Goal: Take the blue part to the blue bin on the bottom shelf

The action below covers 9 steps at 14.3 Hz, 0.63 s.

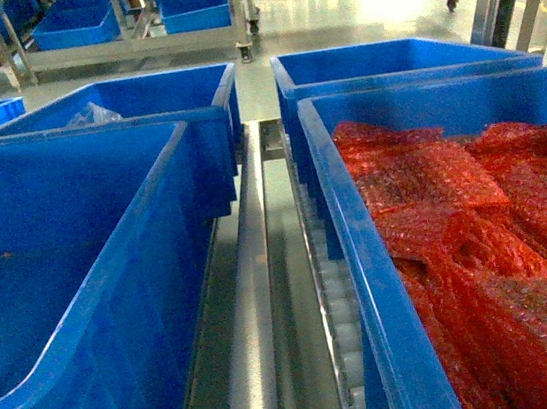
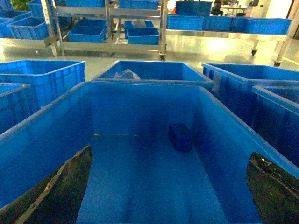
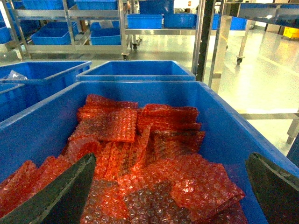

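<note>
Down on the floor of the left bin (image 2: 140,85), close against its right wall and toward its far end: blue part (image 2: 181,136), small, dark, blocky. Hard to call a long axis from here; looks nearly square, perhaps a little longer along the bin's length.

Above the near end of that bin: left fingers (image 2: 60,191), spread wide, holding nothing. From them, part ahead and slightly right of centre, well inside the gap's line.

Beyond the left bin's right wall, over the right bin (image 3: 224,126) full of red bubble wrap (image 3: 140,154): right fingers (image 3: 60,196), likewise spread wide and holding nothing. Clearly the farther arm; left much nearer.

Cannot tell whether the left bin sits on a bottom shelf. Fits either a part waiting to be lifted out or one already dropped in its goal bin.
</note>
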{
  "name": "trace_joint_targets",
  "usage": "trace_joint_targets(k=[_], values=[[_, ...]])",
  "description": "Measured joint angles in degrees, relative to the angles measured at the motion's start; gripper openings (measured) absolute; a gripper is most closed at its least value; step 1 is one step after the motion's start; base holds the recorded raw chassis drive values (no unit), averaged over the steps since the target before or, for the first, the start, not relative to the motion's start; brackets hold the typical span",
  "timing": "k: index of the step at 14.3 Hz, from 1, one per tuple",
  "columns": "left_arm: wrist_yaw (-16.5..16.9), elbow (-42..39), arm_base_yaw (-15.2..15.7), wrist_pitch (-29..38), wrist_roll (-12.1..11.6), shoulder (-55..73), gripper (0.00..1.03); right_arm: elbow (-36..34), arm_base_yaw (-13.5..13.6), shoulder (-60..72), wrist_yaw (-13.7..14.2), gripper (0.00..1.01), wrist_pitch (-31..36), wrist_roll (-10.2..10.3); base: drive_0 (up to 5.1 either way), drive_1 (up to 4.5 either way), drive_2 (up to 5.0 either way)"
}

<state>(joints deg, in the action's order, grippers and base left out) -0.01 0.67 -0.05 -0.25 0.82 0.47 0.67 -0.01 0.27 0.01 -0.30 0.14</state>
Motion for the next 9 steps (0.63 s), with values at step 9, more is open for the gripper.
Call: trace_joint_targets(k=[9], values=[[0.0, 0.0, 0.0, 0.0, 0.0, 0.0, 0.98, 0.0, 0.0, 0.0, 0.0, 0.98, 0.0, 0.0, 0.0, 0.0, 0.0]])
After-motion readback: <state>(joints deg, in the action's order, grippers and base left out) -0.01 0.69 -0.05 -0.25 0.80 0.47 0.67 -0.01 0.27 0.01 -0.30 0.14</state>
